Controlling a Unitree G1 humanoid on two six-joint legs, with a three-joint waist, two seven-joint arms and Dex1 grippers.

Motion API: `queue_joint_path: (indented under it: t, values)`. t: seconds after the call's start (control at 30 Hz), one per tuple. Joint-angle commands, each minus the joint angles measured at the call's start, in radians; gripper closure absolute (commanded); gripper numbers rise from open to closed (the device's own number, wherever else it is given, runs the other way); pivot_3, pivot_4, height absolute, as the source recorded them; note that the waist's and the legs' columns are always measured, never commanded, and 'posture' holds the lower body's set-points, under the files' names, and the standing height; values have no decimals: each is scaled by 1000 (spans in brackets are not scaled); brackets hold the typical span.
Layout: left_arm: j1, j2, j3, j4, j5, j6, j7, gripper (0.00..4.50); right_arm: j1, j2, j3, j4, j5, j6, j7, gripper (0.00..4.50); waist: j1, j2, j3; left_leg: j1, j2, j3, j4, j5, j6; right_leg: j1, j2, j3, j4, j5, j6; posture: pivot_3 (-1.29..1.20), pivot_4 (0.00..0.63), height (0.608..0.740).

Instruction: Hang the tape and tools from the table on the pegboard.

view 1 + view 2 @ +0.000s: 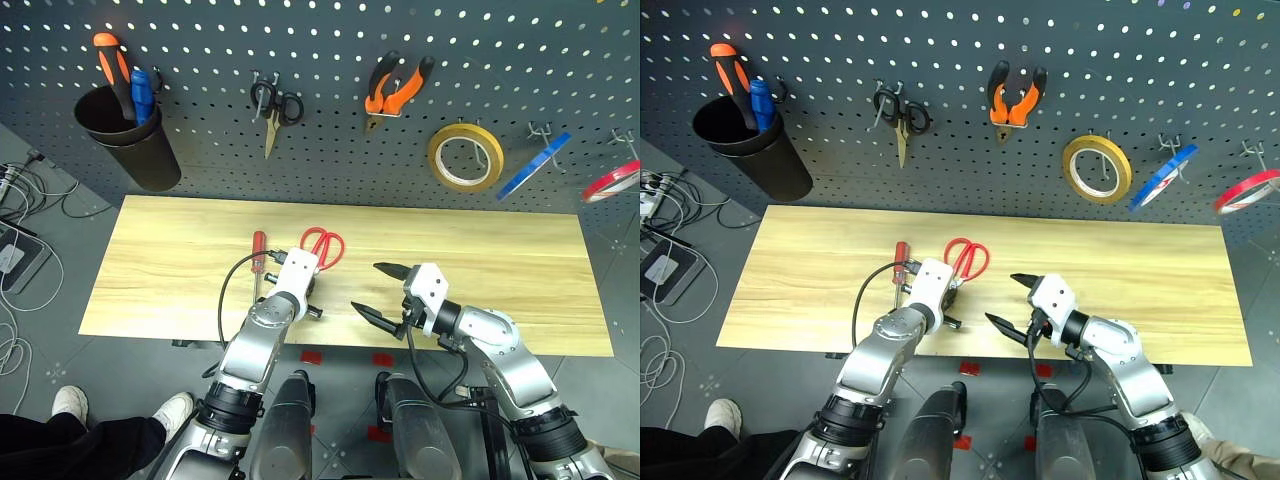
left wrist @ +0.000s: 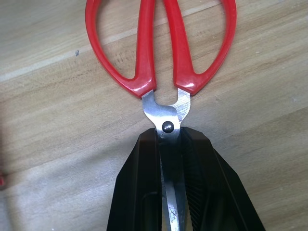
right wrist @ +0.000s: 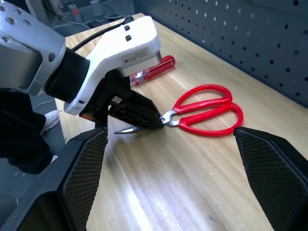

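I am clamping my left gripper (image 2: 168, 159) on the blades of the scissors (image 1: 322, 246), just below the pivot; they are lying flat on the table (image 1: 520, 290), red handles pointing toward the pegboard (image 1: 330, 40). My right gripper (image 1: 378, 292) is hanging wide open and empty just beside them. The tape (image 1: 466, 156) and pliers (image 1: 397, 87) are already hanging on their hooks, so I judge two tools left: these scissors and the screwdriver (image 1: 258, 250), lying just left of my wrist. My left fingers (image 2: 137, 187) are hiding most of the blades, and the screwdriver's tip is lost behind my arm.
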Motion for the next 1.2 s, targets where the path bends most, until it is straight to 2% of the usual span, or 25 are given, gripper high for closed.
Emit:
queue_joint_path:
  t: [0.03,0.23,0.33,0.47,0.6,0.97,1.2]
  values:
    - [50,51,-35,-65,40,-93,-25,4198,3,4,-18,-24,-4,-31,-11,0,1,0,0,-1,1,0,0,0,-1,-1,0,0,0,0,0,109,359,740]
    - [134,122,-42,-191,69,-208,-56,4198,-4,0,-66,-72,26,-5,-38,0,3,1,-6,-3,6,0,0,2,-4,-3,-1,-1,0,0,0,112,293,740]
    - [171,130,-24,-255,63,-266,-64,4198,-3,1,-106,-103,48,27,-61,0,5,1,-21,-7,6,-1,0,2,-5,-6,-1,-2,-1,0,0,126,270,740]
    - [221,129,6,-338,50,-384,-62,4198,17,5,-135,-186,85,76,-86,0,8,1,-58,-16,7,0,0,4,-7,-14,-1,-6,0,0,-1,133,226,740]
    - [263,120,47,-407,21,-468,-65,4198,34,9,-166,-262,131,130,-114,0,8,1,-97,-17,8,1,0,4,-7,-14,1,-7,-1,1,-1,136,183,740]
    - [283,116,104,-456,66,-570,-31,4198,-4,19,-224,-301,188,165,-157,0,12,1,-173,-16,-3,0,0,4,-6,-12,0,-6,-1,0,-1,146,145,740]
    - [239,100,132,-423,100,-611,13,4198,-25,37,-219,-274,168,129,-167,0,19,0,-188,-15,-3,0,1,4,-6,-12,0,-6,0,0,-1,147,151,740]
